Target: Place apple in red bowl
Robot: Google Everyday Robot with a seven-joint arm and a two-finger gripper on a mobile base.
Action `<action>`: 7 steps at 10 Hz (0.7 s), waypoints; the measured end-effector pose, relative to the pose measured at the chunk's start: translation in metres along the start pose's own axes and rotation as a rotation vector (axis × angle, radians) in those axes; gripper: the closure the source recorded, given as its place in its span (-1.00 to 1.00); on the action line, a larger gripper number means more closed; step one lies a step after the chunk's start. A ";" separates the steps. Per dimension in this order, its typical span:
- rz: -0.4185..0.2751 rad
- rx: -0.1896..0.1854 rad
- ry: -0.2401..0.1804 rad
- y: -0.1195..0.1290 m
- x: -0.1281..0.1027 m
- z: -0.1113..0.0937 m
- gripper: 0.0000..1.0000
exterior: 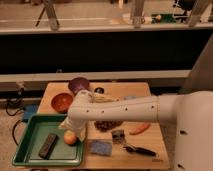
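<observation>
The apple [70, 138], small and yellow-orange with a red blush, lies in the green tray [30, 137] near its right wall. The red bowl [62, 102] stands empty on the wooden table, above the tray's far edge. My white arm reaches in from the right, and the gripper [70, 128] is down in the tray right over the apple, partly covering its top. The arm's wrist hides how the gripper meets the fruit.
A purple bowl [79, 84] stands behind the red bowl. A dark bar [48, 145] lies in the tray. On the wooden table [150, 90] are a blue sponge [101, 147], a carrot [140, 128], a dark bunch [105, 125], a metal clip [118, 135] and a black tool [139, 149].
</observation>
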 end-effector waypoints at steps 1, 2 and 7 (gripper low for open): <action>0.000 0.000 0.000 0.000 0.000 0.000 -0.60; 0.000 -0.003 0.000 0.001 0.000 0.000 -0.60; 0.263 -0.083 -0.028 0.006 0.007 -0.033 -0.60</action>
